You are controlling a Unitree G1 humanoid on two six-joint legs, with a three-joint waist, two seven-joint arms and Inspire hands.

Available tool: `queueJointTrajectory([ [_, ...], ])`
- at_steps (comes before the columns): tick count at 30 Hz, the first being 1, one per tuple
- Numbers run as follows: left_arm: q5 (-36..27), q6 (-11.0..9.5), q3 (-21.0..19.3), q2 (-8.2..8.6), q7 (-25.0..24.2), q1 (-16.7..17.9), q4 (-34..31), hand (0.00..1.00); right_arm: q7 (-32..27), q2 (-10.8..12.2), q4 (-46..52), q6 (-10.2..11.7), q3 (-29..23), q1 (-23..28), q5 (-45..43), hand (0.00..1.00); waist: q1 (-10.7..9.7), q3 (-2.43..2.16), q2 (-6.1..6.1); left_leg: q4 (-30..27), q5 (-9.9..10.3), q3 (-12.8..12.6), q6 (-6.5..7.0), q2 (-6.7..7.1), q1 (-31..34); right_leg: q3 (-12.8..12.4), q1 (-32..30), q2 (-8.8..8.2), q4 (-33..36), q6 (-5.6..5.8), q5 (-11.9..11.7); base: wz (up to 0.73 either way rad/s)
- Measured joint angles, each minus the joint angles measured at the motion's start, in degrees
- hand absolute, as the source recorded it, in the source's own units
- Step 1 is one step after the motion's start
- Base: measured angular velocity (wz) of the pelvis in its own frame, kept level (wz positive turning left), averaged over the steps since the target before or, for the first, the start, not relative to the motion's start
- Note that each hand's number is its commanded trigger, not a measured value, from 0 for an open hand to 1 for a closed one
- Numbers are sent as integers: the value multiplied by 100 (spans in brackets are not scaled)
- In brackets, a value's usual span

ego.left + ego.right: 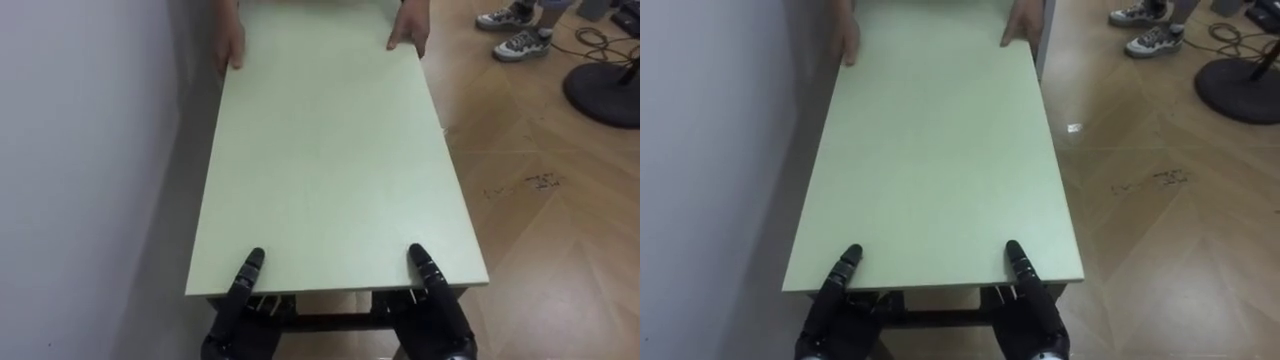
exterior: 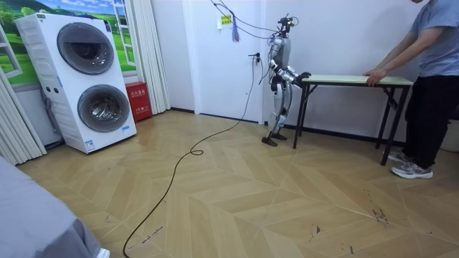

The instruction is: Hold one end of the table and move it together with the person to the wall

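Left eye view: the table (image 1: 335, 150) runs lengthwise away from the robot along the wall (image 1: 80, 150), a person's hands (image 1: 410, 28) at its far end. Both the left hand (image 1: 232, 315) and right hand (image 1: 440, 315) meet its near edge; whether fingers clamp underneath, I cannot tell.

Table (image 1: 330, 160): long rectangular top, plain pale green, bare. Dark thin metal legs with slanted braces show in the room view (image 2: 355, 79). It stands level, feet on the wood floor (image 1: 540, 200). One long side runs just beside the white wall (image 1: 90, 150). One short end is at the bottom of the eye views, the other at their top.
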State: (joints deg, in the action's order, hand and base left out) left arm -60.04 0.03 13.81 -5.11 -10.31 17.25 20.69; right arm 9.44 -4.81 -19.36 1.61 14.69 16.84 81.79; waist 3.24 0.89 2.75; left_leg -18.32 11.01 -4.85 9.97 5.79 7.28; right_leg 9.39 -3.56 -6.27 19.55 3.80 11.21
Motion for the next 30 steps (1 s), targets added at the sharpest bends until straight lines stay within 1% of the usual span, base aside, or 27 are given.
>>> queueJointTrajectory([
  [2, 543, 45, 41, -144, -63, -89, 83, 0, 21, -2, 1, -44, 0, -5, -92, 0, -15, -6, -9, 0, 1, 3, -1, -1, -26, -1, 32, 4, -16, -1, -4, -2],
  [3, 751, 71, 42, -167, -97, -116, 100, 0, 26, -3, 1, -49, 0, -5, -100, 0, -16, -17, -13, 10, 22, 7, -25, -1, -61, 1, 66, 10, -41, 0, -13, -6],
  [5, 919, 113, 47, -181, -132, -117, 132, 0, 82, 1, 10, -55, 2, -6, -85, 0, -21, -63, -16, 45, 33, 8, -34, -1, -91, 8, 99, 18, -94, 1, -31, -6],
  [6, 997, 134, 58, -194, -135, -124, 161, 0, 90, -1, 9, -68, 11, 5, -91, 0, -48, -66, -16, 54, 32, 19, -35, -1, -116, 23, 112, 16, -82, -3, -34, 0],
  [10, 1082, 206, 112, -228, -166, -124, 242, 0, 116, -6, 5, -167, 11, 6, -94, 0, -142, -57, -4, 82, 19, 24, -10, -1, -168, 22, 145, 15, -84, -2, -34, 0],
  [13, 1337, 272, 166, -231, -130, -140, 425, 0, 202, -3, -17, -242, 14, 8, -112, 0, -190, -44, 15, 104, 18, 22, -11, -3, -203, 22, 173, 20, -99, -2, -34, 0],
  [15, 1382, 383, 211, -242, -103, -134, 542, 0, 283, -7, -68, -263, 10, 11, -118, 0, -269, -28, 21, 108, 19, 22, -12, -5, -203, 22, 214, 25, -178, -2, -34, 4],
  [16, 1496, 398, 211, -243, -102, -127, 545, 0, 306, -11, -75, -289, -3, 11, -156, 0, -280, -25, 24, 116, 19, 22, -12, -4, -202, 18, 223, 26, -203, -2, -34, 0],
  [18, 1887, 473, 189, -248, -93, -127, 545, 0, 403, -37, -126, -384, -39, 26, -503, 0, -301, -23, 24, 142, 20, 20, -13, -4, -210, 23, 222, 27, -209, -2, -34, 0],
  [20, 2001, 501, 188, -267, -91, -128, 578, 0, 527, -92, -254, -464, -62, 17, -840, 0, -308, -25, 13, 165, 19, 21, -15, -5, -225, 22, 262, 27, -208, 1, -32, 0],
  [21, 2025, 504, 187, -279, -93, -140, 662, 0, 627, -155, -348, -539, -76, 16, -1031, 0, -311, -26, 9, 172, 20, 22, -17, -5, -231, 22, 269, 27, -208, 7, -28, 0],
  [22, 2025, 507, 187, -290, -104, -150, 719, 0, 688, -183, -405, -560, -78, 12, -1102, 0, -311, -28, 2, 180, 20, 22, -17, -5, -234, 25, 269, 27, -210, 8, -27, 0],
  [23, 2025, 559, 187, -336, -117, -151, 802, 0, 810, -236, -517, -639, -82, -2, -1224, 0, -308, -32, -21, 190, 23, 22, -21, -7, -235, 41, 266, 26, -214, 11, -25, 0],
  [24, 2031, 624, 184, -387, -136, -149, 874, 0, 939, -267, -608, -688, -75, -4, -1359, 0, -308, -32, -57, 210, 24, 23, -25, -7, -244, 36, 257, 29, -215, 11, -25, 0],
  [25, 2040, 647, 182, -409, -145, -149, 924, 0, 1045, -271, -686, -708, -74, -10, -1442, 0, -305, -32, -80, 215, 27, 23, -31, -9, -252, 36, 252, 29, -212, 14, -23, 0],
  [26, 2173, 684, 182, -449, -166, -146, 1027, 0, 1261, -291, -850, -749, -89, -23, -1586, 0, -306, -28, -128, 225, 34, 28, -42, -13, -289, 51, 257, 30, -202, 16, -15, 0],
  [27, 2320, 711, 179, -469, -170, -147, 1146, 0, 1481, -326, -1029, -787, -88, -31, -1804, 0, -297, -45, -163, 245, 36, 29, -45, -19, -303, 95, 262, 27, -195, 16, -14, 0],
  [28, 2388, 711, 169, -472, -170, -147, 1202, 0, 1591, -355, -1118, -809, -86, -42, -1964, 0, -295, -47, -179, 246, 36, 30, -45, -20, -299, 147, 261, 22, -198, 15, -15, 0],
  [29, 2439, 708, 145, -480, -178, -160, 1234, 0, 1728, -418, -1268, -872, -76, -66, -2221, 0, -288, -42, -194, 242, 37, 35, -44, -20, -274, 245, 256, 14, -207, 11, -17, 0],
  [30, 2437, 708, 138, -484, -188, -165, 1250, 0, 1852, -482, -1433, -937, -33, -96, -2424, 0, -281, -45, -200, 241, 40, 34, -40, -19, -257, 291, 258, 11, -213, 4, -23, 0],
])
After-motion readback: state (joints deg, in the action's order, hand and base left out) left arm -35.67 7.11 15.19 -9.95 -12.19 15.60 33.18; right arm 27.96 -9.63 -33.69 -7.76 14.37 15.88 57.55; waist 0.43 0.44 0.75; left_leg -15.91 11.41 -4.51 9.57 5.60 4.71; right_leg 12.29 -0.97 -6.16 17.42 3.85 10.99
